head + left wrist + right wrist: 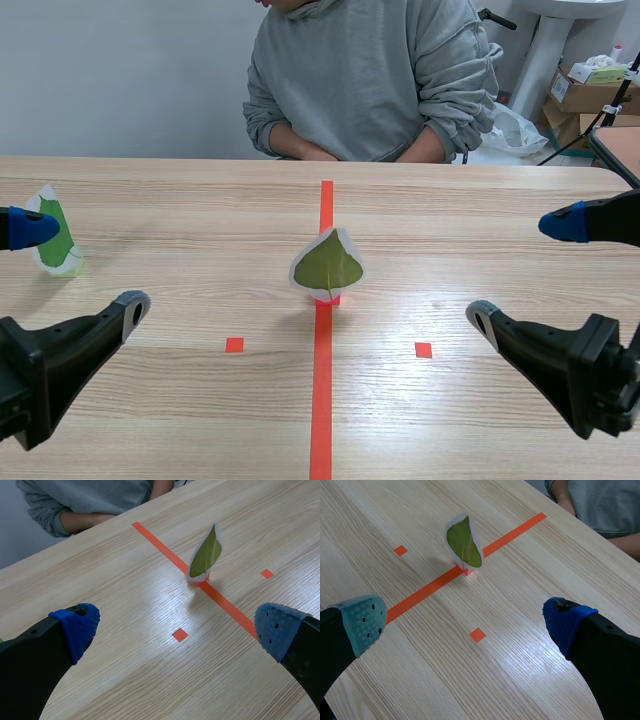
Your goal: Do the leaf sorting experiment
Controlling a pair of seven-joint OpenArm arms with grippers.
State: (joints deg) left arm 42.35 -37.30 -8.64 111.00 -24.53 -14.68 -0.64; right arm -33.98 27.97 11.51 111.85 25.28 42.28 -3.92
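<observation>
**Pale wall, light wood, clutter in the far corner**

We're looking across a light wooden table [150, 200], grain running side to side, soft light glinting off its surface. Behind it we've got a plain pale grey wall [120, 70]. Over at the far right: a white pedestal [545, 50], stacked cardboard boxes [580, 97], a crumpled white plastic bag [515, 130], and the corner of a second table [622, 148].

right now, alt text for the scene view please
A laminated olive leaf card stands upright on the central tape line, between the open left tool and open right tool. A greener leaf card stands far left; a person sits across.
</observation>
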